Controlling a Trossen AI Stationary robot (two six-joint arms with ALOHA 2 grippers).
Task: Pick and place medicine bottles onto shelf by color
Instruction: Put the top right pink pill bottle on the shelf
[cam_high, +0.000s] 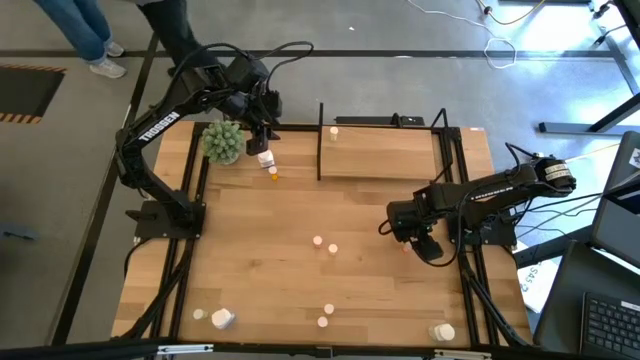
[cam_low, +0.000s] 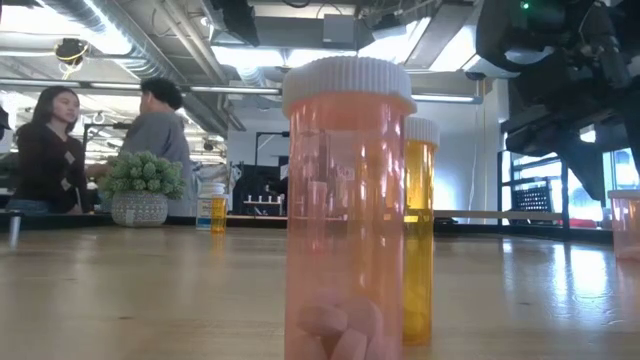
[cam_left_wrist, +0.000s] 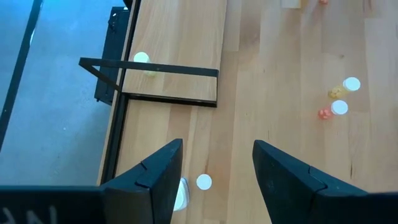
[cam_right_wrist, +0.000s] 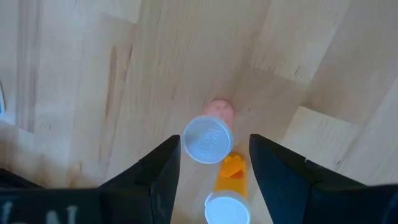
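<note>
My right gripper (cam_right_wrist: 214, 168) is open and points down over two upright medicine bottles near the table's right side: a pinkish one with a white cap (cam_right_wrist: 208, 138) and an orange one with a white cap (cam_right_wrist: 227, 206). Both stand on the table between its fingers; whether a finger touches one I cannot tell. My left gripper (cam_left_wrist: 217, 180) hangs open, high over the far left, above two more bottles (cam_high: 267, 160) beside the green plant ball (cam_high: 223, 141). The shelf (cam_high: 390, 160) stands at the far edge with one bottle (cam_high: 334, 131) on it.
Bottles stand scattered on the table: a pair in the middle (cam_high: 325, 244), a pair nearer the front (cam_high: 325, 316), others at the front left (cam_high: 222, 318) and front right (cam_high: 443, 332). People stand beyond the far edge (cam_low: 60, 140). Black frame rails (cam_high: 462, 200) run along the table's sides.
</note>
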